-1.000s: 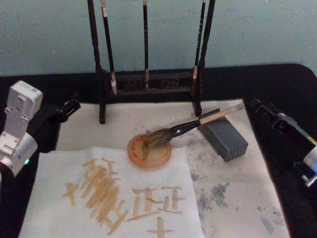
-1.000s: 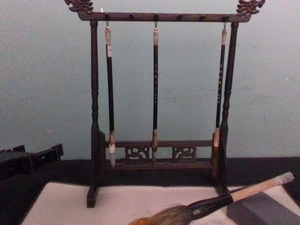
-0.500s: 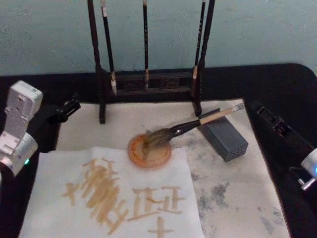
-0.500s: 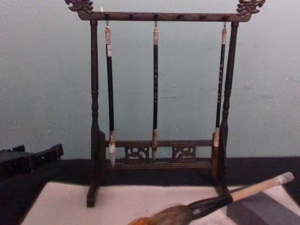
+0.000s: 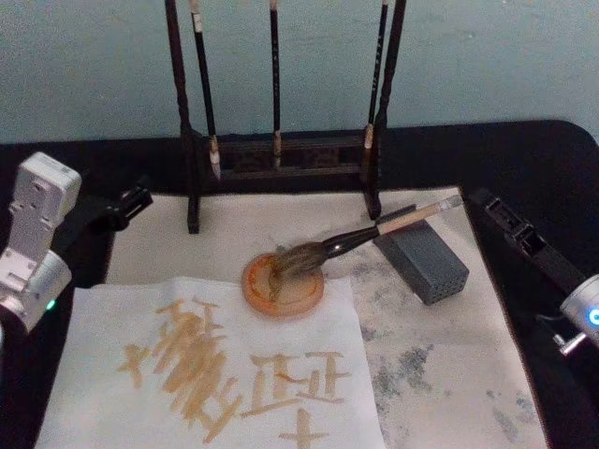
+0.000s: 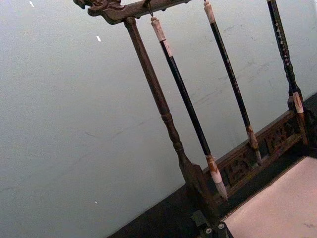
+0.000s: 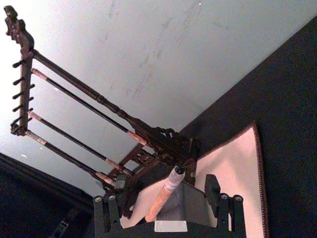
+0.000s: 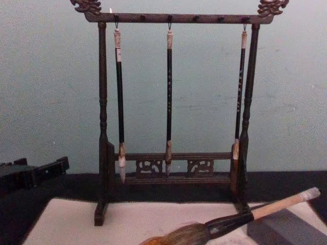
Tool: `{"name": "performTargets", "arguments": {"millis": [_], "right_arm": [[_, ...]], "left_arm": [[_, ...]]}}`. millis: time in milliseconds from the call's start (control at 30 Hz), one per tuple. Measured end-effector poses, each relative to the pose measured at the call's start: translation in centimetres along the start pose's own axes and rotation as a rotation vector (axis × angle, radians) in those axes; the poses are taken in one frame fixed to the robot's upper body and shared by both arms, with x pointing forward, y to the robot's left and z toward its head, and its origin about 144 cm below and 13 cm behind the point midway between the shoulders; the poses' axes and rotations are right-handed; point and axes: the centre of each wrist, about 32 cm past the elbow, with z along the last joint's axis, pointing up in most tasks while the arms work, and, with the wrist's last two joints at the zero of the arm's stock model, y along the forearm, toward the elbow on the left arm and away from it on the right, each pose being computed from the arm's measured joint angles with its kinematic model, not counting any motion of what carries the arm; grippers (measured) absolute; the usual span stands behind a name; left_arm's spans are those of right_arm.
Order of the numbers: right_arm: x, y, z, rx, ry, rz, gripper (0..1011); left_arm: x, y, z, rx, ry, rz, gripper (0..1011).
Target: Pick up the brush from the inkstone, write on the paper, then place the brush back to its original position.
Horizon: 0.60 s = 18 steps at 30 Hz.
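The brush (image 5: 351, 240) lies still: its bushy head rests on the round orange inkstone (image 5: 292, 296) and its pale handle (image 8: 283, 202) leans on a grey block (image 5: 426, 262). The paper (image 5: 112, 337), a white sheet with tan strokes, lies in front of the inkstone. My right gripper (image 5: 487, 201) hovers open just right of the handle's end. In the right wrist view the gripper (image 7: 166, 201) looks along the handle (image 7: 161, 201), its fingers (image 7: 106, 210) apart on either side. My left gripper (image 5: 126, 204) is parked at the mat's far left corner.
A dark wooden rack (image 8: 104, 153) with three thin black-handled brushes (image 8: 169, 97) stands at the back of the cream felt mat (image 5: 449, 374). Around the mat is black tabletop (image 5: 543, 159), and a pale teal wall rises behind it.
The right arm has shifted slightly at the mat's right edge. The brush, inkstone, paper and left arm have not moved.
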Motion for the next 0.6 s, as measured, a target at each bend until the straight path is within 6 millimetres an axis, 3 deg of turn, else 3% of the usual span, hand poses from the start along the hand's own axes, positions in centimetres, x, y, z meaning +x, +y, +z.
{"name": "performTargets", "arguments": {"millis": [600], "right_arm": [[1.4, 1.5, -0.1, -0.010, 0.054, -0.002, 1008]], "left_arm": [[0.0, 0.0, 0.0, 0.000, 0.000, 0.000, 1002]]}}
